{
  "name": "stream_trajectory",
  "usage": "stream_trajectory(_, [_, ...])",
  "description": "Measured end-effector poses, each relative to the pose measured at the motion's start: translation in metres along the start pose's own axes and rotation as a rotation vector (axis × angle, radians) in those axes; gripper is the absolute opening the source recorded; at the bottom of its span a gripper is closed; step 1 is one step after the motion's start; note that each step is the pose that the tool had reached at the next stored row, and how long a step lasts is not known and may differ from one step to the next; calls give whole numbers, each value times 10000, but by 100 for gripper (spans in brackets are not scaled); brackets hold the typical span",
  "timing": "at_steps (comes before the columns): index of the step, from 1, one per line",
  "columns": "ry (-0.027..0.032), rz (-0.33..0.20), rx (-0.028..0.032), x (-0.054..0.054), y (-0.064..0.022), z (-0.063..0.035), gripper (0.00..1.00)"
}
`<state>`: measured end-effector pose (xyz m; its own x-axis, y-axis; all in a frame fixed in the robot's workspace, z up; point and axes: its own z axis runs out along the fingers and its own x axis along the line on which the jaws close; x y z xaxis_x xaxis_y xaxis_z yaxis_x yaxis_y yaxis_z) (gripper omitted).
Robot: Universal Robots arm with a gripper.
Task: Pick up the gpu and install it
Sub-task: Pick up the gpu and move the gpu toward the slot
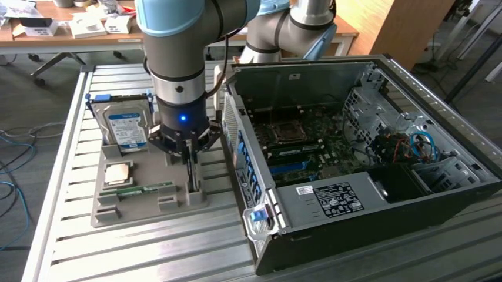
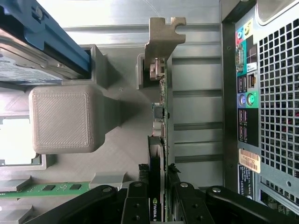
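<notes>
Gripper [image 1: 190, 154] down over the gray holder [image 1: 149, 205], straddling the gpu [image 1: 193, 175] from above. Looks clamped: fingers [image 2: 138, 198] pressed against both faces of the card [image 2: 158, 156], no gap visible either side.

Gpu standing on edge in the slot at the holder's exterior-view-right side. Long axis along that slot, running from under the gripper toward the holder's near edge. Grasp sits toward one end; metal bracket [image 2: 162, 39] at the other end, tucked into a holder post.

Surroundings:
- Pc case [image 1: 408, 82] just beside the card on the exterior view's right, rear port panel [image 2: 245, 88] facing it. Tight on that side.
- Other side: holder block [image 2: 60, 119], then hard drive [image 1: 127, 126] upright in its own cradle, near but apart.
- Memory stick [image 1: 145, 189] on edge in the holder, clear of the fingers.
- Case lying open side up, motherboard [image 1: 306, 141] exposed.

Holder on a slatted metal table [image 1: 117, 252], level. Judgement: straight up is the only free direction; sideways drift risks catching the bracket on the post or on the case.
</notes>
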<state>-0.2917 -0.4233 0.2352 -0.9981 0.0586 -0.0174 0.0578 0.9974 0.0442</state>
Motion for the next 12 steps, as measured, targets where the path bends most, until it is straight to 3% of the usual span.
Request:
stream_trajectory(5, [3, -10, 2, -2, 5, -108, 26])
stream_trajectory(12, [2, -18, 1, -6, 15, -336, 26])
